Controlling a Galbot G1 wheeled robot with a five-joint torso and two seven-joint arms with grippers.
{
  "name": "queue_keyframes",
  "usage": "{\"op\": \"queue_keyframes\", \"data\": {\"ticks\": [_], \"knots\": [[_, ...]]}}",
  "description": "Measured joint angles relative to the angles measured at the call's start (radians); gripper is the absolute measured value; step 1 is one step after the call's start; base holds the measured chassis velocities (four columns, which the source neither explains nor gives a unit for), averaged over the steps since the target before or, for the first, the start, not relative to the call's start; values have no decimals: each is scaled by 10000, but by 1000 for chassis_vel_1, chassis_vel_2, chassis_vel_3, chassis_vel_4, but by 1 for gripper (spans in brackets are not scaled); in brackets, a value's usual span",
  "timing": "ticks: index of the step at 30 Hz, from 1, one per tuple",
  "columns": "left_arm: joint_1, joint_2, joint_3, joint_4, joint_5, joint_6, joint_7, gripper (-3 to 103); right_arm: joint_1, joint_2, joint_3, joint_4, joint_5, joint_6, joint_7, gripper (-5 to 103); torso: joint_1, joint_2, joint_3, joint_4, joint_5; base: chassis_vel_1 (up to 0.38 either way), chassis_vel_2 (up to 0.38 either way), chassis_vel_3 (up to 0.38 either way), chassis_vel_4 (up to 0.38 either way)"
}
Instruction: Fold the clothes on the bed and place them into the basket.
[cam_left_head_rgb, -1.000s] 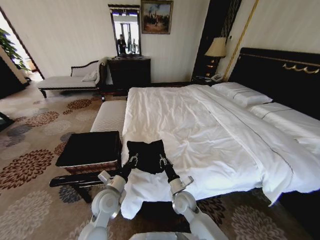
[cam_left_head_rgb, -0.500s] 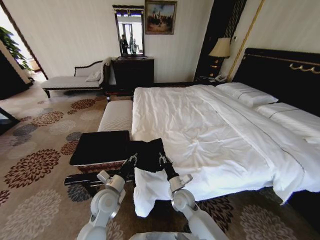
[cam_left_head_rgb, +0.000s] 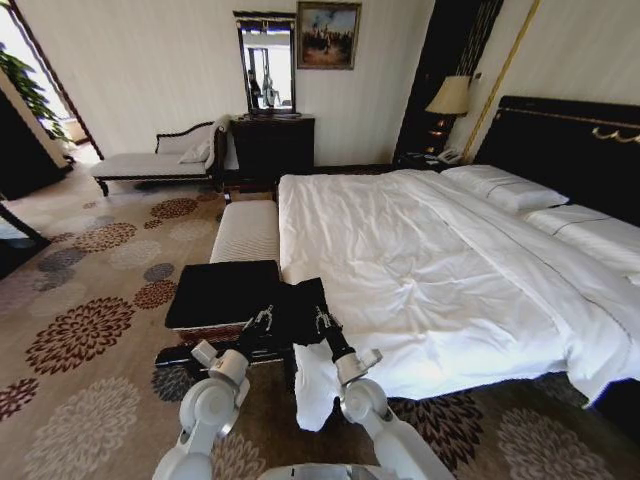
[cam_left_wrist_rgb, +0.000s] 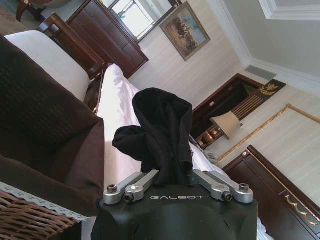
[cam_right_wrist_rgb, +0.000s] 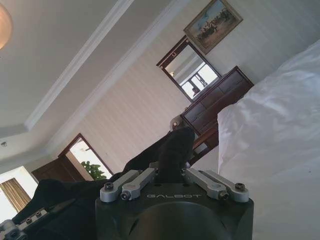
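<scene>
Both grippers hold the clothes (cam_left_head_rgb: 296, 308), a folded black T-shirt, lifted between them. My left gripper (cam_left_head_rgb: 264, 322) is shut on its left edge and my right gripper (cam_left_head_rgb: 324, 321) on its right edge. The bundle hangs over the bed's (cam_left_head_rgb: 430, 250) near left corner and the right rim of the basket (cam_left_head_rgb: 222, 293), a brown wicker box with black lining. In the left wrist view the black fabric (cam_left_wrist_rgb: 162, 130) rises bunched out of the shut gripper (cam_left_wrist_rgb: 175, 175), with the basket's wicker (cam_left_wrist_rgb: 30, 222) beside it. In the right wrist view the cloth (cam_right_wrist_rgb: 172, 145) sits pinched in that gripper (cam_right_wrist_rgb: 172, 172).
A pale striped bench (cam_left_head_rgb: 248, 228) stands at the bed's foot behind the basket. A dark dresser (cam_left_head_rgb: 272, 145) with a mirror and a chaise (cam_left_head_rgb: 150, 160) line the far wall. Patterned carpet (cam_left_head_rgb: 90, 330) lies open to the left. A lamp (cam_left_head_rgb: 450, 97) stands by the headboard.
The whole view has swung, so bed and basket sit further right in the picture. The T-shirt, held in both grippers, has moved above the duvet towards the basket's rim.
</scene>
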Motion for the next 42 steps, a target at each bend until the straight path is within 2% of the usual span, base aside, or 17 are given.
{"op": "queue_keyframes", "data": {"ticks": [29,42], "knots": [[30,134,11,48,-8,-75,53,9,96,228,-78,-348,-68,83,16,9,-1,0,0,1,0,27,24,-25,-25],[-46,42,62,195,6,-86,62,9,359,372,-107,-398,-28,540,512,9,0,0,0,1,0,0,0,0,0]]}}
